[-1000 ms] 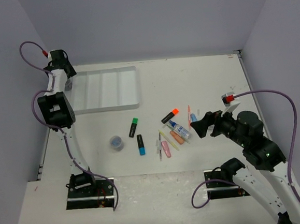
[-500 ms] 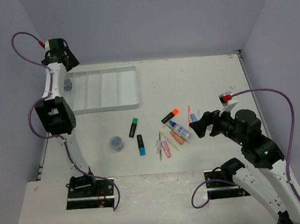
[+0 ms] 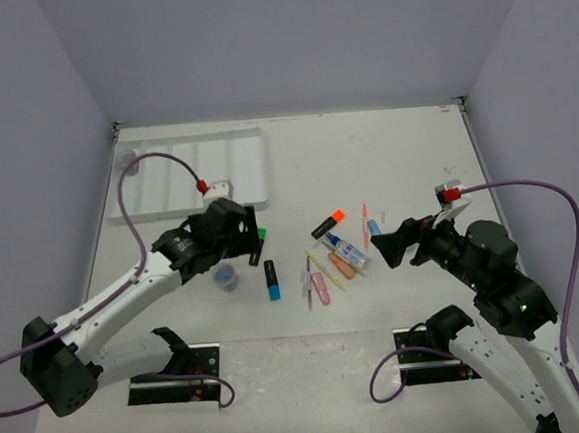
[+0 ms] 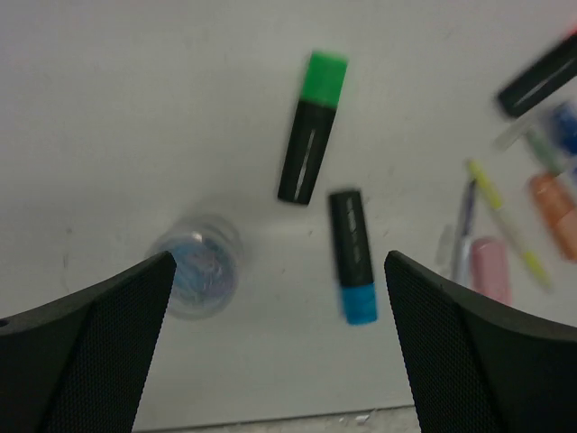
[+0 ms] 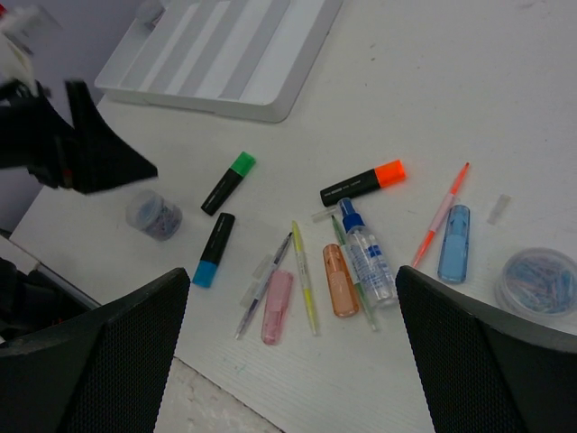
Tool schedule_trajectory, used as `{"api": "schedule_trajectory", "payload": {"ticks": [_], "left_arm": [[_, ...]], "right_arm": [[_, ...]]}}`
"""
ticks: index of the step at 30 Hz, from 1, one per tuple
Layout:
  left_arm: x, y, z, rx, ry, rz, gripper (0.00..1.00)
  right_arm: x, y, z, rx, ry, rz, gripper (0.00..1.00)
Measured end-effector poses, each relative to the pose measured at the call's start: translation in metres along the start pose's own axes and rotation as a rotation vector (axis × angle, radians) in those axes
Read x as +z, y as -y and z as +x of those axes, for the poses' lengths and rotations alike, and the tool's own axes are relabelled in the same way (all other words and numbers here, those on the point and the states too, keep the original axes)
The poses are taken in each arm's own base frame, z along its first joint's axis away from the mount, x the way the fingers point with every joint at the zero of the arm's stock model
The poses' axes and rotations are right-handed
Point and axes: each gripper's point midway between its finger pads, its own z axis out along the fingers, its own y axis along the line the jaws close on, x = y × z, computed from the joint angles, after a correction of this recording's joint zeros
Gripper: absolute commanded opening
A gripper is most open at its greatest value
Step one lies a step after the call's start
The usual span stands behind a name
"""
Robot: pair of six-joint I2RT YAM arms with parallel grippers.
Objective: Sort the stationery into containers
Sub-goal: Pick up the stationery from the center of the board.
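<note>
Toward the near edge of the table [image 3: 394, 148], a green-capped black highlighter [image 4: 311, 126] and a blue-capped one [image 4: 353, 257] lie between the left gripper's [image 4: 278, 257] wide-apart fingers, with a clear round pot [image 4: 196, 266] beside one fingertip. The right gripper [image 5: 293, 271], fingers spread and empty, hangs over the glue bottle [image 5: 368, 257]. The white five-channel tray [image 3: 191, 174] sits at the far left corner.

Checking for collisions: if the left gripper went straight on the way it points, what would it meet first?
Probably the tabletop, in the gap between the grey-blue pot and the blue-capped highlighter. The left gripper points down with open jaws; depth is unclear, so either could be clipped.
</note>
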Motion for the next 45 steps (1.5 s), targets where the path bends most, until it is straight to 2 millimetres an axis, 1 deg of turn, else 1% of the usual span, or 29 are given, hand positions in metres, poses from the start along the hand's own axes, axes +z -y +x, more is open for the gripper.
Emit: {"api": "schedule_trajectory", "payload": {"ticks": [1, 2, 3, 4, 5, 7, 13, 18, 23, 27, 29, 34, 35, 36, 37, 38, 39, 41, 43, 45], "left_arm": [[0.009, -0.006, 0.033, 0.049, -0.087, -0.034, 1.0], [0.014, -0.011, 0.059, 0.093, -0.16, -0.066, 1.0], [0.015, -0.015, 0.078, 0.13, -0.216, -0.092, 1.0], [0.015, -0.018, 0.089, 0.153, -0.249, -0.112, 1.0], [0.015, -0.019, 0.093, 0.159, -0.258, -0.123, 1.0], [0.016, -0.02, 0.092, 0.153, -0.253, -0.138, 1.0], [0.018, -0.02, 0.078, 0.134, -0.206, -0.182, 1.0], [0.024, -0.034, 0.077, 0.126, -0.194, -0.263, 1.0], [0.037, -0.05, 0.066, 0.062, -0.176, -0.333, 1.0], [0.045, -0.051, 0.056, 0.016, -0.145, -0.328, 0.98], [0.05, -0.052, 0.056, -0.002, -0.138, -0.318, 0.95], [0.056, -0.064, 0.076, -0.007, -0.176, -0.329, 0.89], [0.057, -0.066, 0.079, -0.008, -0.182, -0.33, 0.75], [0.057, -0.067, 0.082, -0.007, -0.188, -0.33, 0.64], [0.057, -0.068, 0.085, -0.007, -0.192, -0.328, 0.49], [0.057, -0.069, 0.087, -0.009, -0.194, -0.325, 0.28], [0.056, -0.07, 0.088, -0.015, -0.193, -0.322, 0.19], [0.056, -0.069, 0.088, -0.02, -0.191, -0.312, 0.09], [0.055, -0.069, 0.089, -0.023, -0.192, -0.305, 0.01], [0.054, -0.069, 0.088, -0.025, -0.19, -0.303, 0.0]], "right_arm": [[0.0, 0.0, 0.0, 0.0, 0.0, 0.001, 0.99], [0.0, 0.0, 0.0, 0.0, 0.0, 0.002, 0.99], [0.0, 0.0, 0.0, 0.0, 0.0, 0.001, 0.99], [0.0, 0.0, 0.0, 0.0, 0.0, 0.001, 0.99], [0.0, 0.0, 0.0, 0.0, -0.001, 0.001, 0.99], [0.001, 0.0, 0.0, 0.0, -0.003, 0.002, 0.99], [0.004, 0.001, 0.002, 0.002, -0.017, 0.007, 0.99], [0.006, 0.002, 0.003, 0.003, -0.025, 0.009, 0.99], [0.008, 0.002, 0.004, 0.004, -0.033, 0.01, 0.99], [0.009, 0.002, 0.005, 0.004, -0.041, 0.007, 0.99], [0.009, 0.002, 0.006, 0.004, -0.042, 0.007, 0.99], [0.01, 0.002, 0.006, 0.004, -0.043, 0.007, 0.99], [0.01, 0.002, 0.006, 0.004, -0.044, 0.006, 0.99], [0.01, 0.001, 0.006, 0.004, -0.045, 0.005, 0.99], [0.01, 0.001, 0.006, 0.004, -0.046, 0.004, 0.99], [0.011, 0.001, 0.006, 0.004, -0.048, 0.003, 0.99], [0.011, 0.001, 0.006, 0.005, -0.05, 0.001, 0.99], [0.012, 0.0, 0.007, 0.005, -0.053, -0.001, 0.99], [0.012, -0.001, 0.007, 0.005, -0.055, -0.007, 0.99], [0.012, -0.002, 0.007, 0.005, -0.056, -0.012, 0.99]]}}
